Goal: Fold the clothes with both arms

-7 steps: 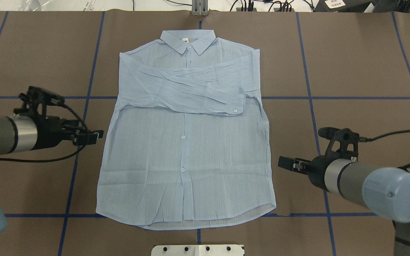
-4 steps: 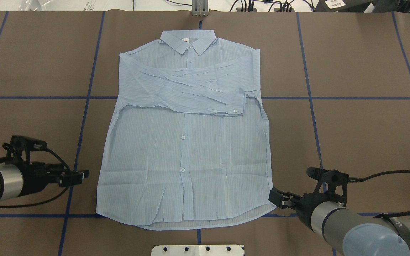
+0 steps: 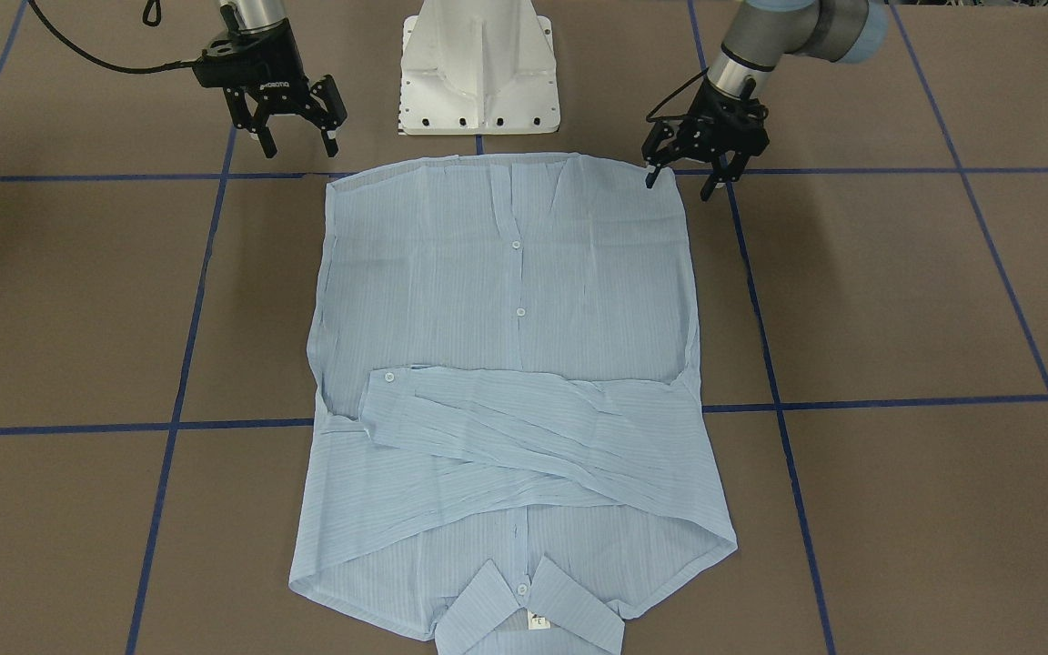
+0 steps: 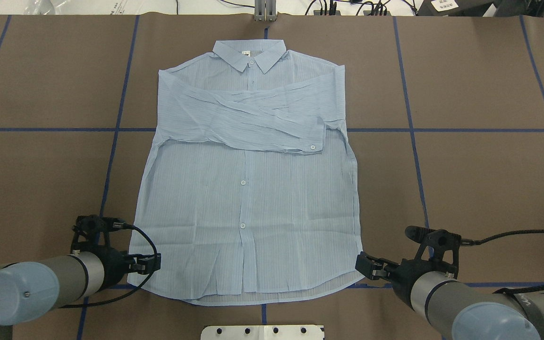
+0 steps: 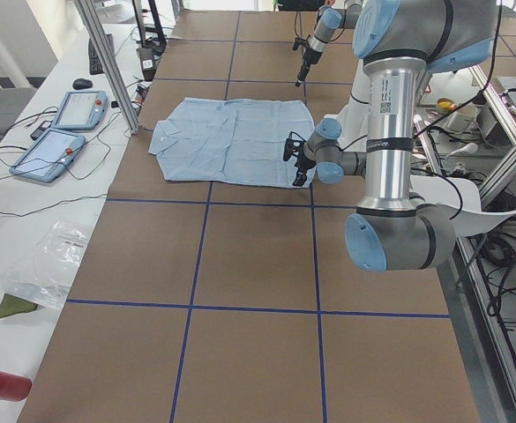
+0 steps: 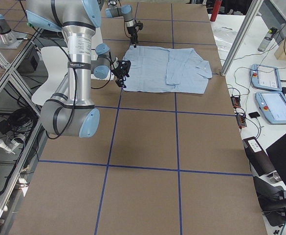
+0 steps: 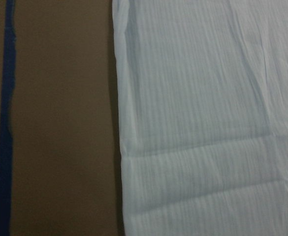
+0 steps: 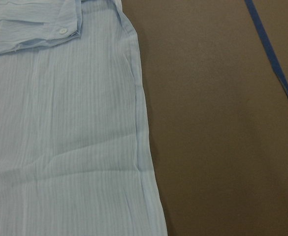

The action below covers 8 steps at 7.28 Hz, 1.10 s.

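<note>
So the light-blue shirt (image 4: 253,198) is flat and button-side up in the middle of the brown table (image 4: 480,94). Its long axis runs straight away from the robot: hem (image 4: 262,296) nearest the base, collar (image 4: 249,53) at the far end, and both sleeves (image 4: 253,118) crossed over the chest. What matters for you is that the hem runs crosswise, with one gripper at each end of it. The left gripper (image 4: 153,263) sits at the hem's left corner, and in the front-facing view one finger looks to be over the cloth edge. The right gripper (image 4: 362,265) is just beside the right corner, looking more over bare table than fabric, so I'd say it needs a small nudge inward. Both claws have their fingers spread with nothing in them. I can't tell how high they are above the cloth. My guess is the next step is to pinch both corners and carry the hem up toward the collar. This fabric is thin and crinkly, so get a proper bite on it.
</note>
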Each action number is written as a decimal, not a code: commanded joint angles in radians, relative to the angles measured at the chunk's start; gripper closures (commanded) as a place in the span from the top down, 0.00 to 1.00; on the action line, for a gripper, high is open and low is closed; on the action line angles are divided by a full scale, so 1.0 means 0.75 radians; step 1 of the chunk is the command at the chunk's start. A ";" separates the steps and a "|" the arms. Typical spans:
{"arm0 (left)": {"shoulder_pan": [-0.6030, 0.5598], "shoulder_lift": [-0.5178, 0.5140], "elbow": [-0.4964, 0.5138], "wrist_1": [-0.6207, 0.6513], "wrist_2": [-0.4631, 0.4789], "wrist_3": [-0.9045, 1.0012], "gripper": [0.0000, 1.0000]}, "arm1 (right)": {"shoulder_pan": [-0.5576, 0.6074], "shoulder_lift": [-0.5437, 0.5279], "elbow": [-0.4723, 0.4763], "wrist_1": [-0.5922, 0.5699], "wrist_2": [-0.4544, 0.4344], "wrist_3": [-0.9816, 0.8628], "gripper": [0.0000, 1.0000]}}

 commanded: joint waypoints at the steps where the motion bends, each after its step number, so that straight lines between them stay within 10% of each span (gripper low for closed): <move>1: 0.020 -0.048 -0.009 0.144 0.002 -0.032 0.75 | -0.002 0.002 -0.007 0.000 0.000 0.001 1.00; 8: 0.108 -0.036 -0.060 0.293 0.000 -0.061 0.66 | -0.006 0.011 -0.048 0.004 -0.035 0.001 1.00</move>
